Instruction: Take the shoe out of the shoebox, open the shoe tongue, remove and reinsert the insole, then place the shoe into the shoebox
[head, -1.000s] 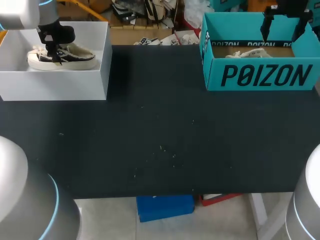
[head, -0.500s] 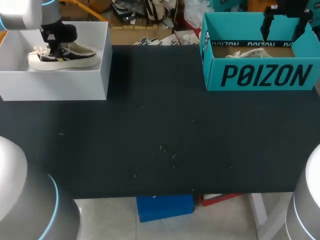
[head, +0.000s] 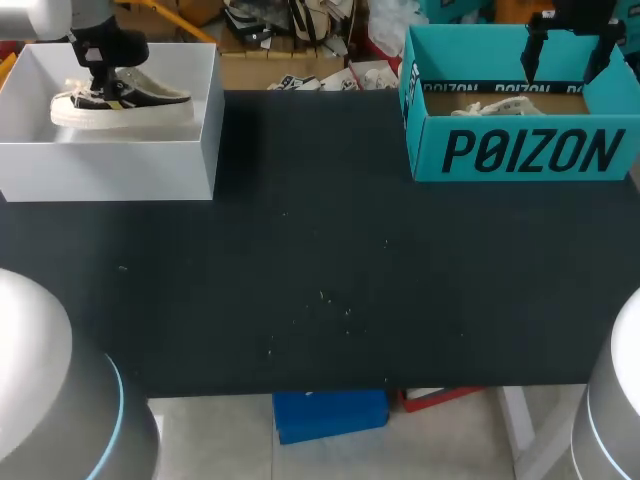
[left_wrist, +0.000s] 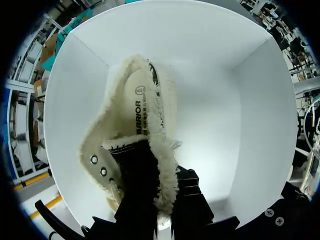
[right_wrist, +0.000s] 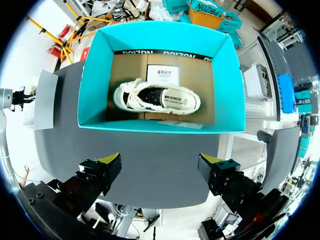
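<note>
the white cardboard box (head: 110, 170) at the table's (head: 320, 260) 10 o'clock held a cream sneaker (head: 140, 105) with a fleecy lining and a printed insole. the left claw (head: 103, 68) was clamped on its collar. at 2 o'clock, the teal shoebox (head: 520, 150), boldly lettered in black, held a second sneaker (right_wrist: 157, 97) on brown card. the right claw (right_wrist: 161, 161) hung above it, spread wide and empty.

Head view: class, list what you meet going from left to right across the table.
White shoebox holding a sneaker → bare black table → teal shoebox with a second sneaker inside.
</note>
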